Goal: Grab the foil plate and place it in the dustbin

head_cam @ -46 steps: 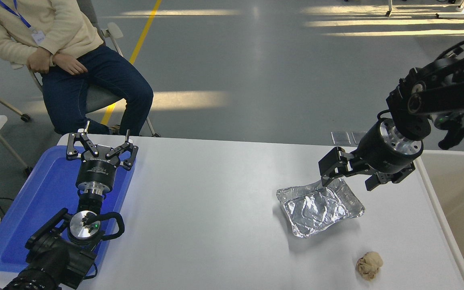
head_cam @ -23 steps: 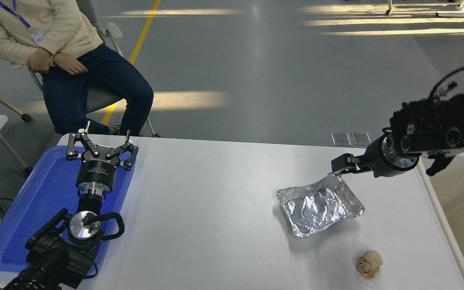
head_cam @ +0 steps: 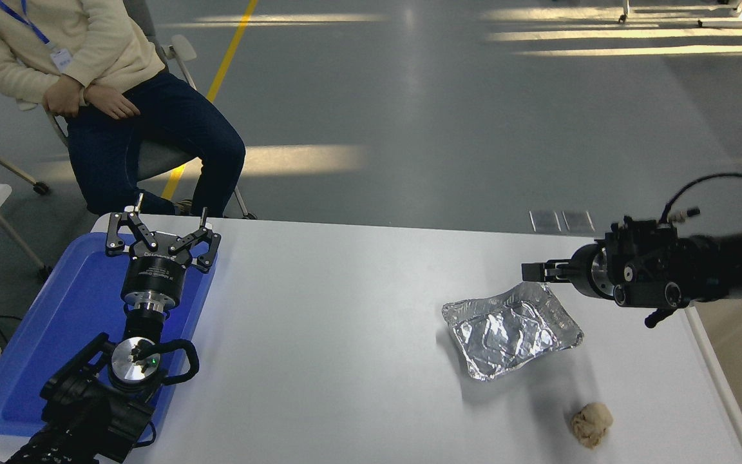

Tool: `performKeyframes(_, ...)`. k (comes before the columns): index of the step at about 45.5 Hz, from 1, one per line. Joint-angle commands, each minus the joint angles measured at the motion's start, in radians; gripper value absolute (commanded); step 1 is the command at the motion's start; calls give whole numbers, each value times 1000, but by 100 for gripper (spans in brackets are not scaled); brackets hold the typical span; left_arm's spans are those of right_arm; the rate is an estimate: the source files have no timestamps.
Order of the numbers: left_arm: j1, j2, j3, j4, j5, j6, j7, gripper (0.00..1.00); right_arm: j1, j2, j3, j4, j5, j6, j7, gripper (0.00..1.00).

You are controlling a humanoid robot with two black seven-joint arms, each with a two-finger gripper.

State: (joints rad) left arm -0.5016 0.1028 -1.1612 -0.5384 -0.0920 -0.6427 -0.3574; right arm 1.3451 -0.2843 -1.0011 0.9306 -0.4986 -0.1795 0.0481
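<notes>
White table (head_cam: 358, 335) | one foil plate (head_cam: 511, 330) | one paper ball (head_cam: 591, 423) | one dustbin (head_cam: 741, 367)

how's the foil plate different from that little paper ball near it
The foil plate is shiny silver; the paper ball is dull beige. The foil plate is a shallow open tray with a raised rim, while the paper ball is a crumpled lump. The foil plate is far larger. Both are crinkled and lie on the white table, apart from each other.

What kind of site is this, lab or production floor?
Likely a robotics lab or test hall: grey polished floor with a yellow line, a white table set with a foil plate and dustbin, and a person seated on a wheeled chair watching.
</notes>
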Motion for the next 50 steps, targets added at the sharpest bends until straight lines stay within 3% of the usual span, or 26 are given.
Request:
performKeyframes(1, 0, 0, 0, 0, 0, 0, 0, 100, -141, 17, 39, -134, -110, -69, 18, 100)
performKeyframes(25, 0, 0, 0, 0, 0, 0, 0, 100, -250, 30, 71, -211, -159, -74, 72, 99)
performKeyframes(50, 0, 0, 0, 0, 0, 0, 0, 100, -304, 37, 99, -263, -193, -55, 72, 83)
